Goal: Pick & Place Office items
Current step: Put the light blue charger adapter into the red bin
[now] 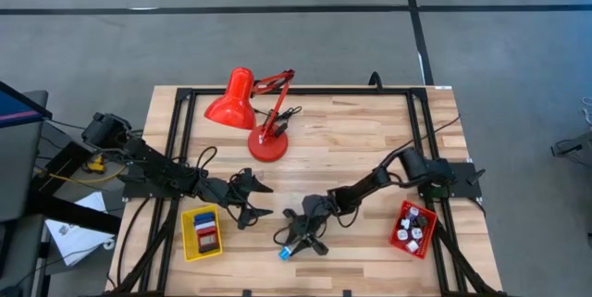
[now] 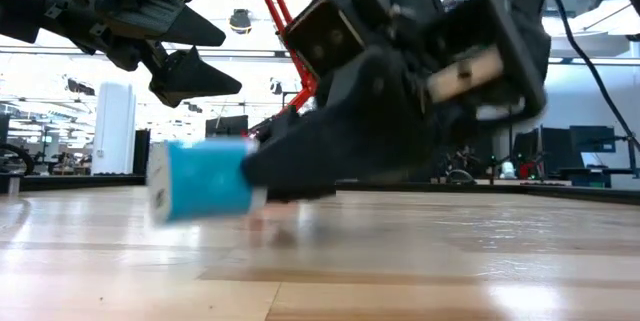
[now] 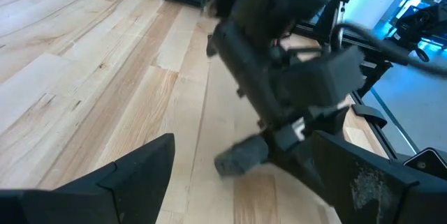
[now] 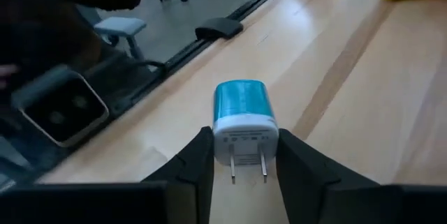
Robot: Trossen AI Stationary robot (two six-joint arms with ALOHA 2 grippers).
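A blue-and-white plug adapter (image 4: 244, 119) is pinched between the fingers of the right gripper (image 1: 294, 241) low over the front middle of the bench (image 1: 361, 149), its two prongs seen pointing back toward the wrist. The left gripper (image 1: 254, 198) is held just left of it with fingers spread, nothing between them. Small blocks are seen in the yellow tray (image 1: 188, 241) at front left and in the red tray (image 1: 427, 241) at front right; the red lamp (image 1: 242, 103) is stood behind.
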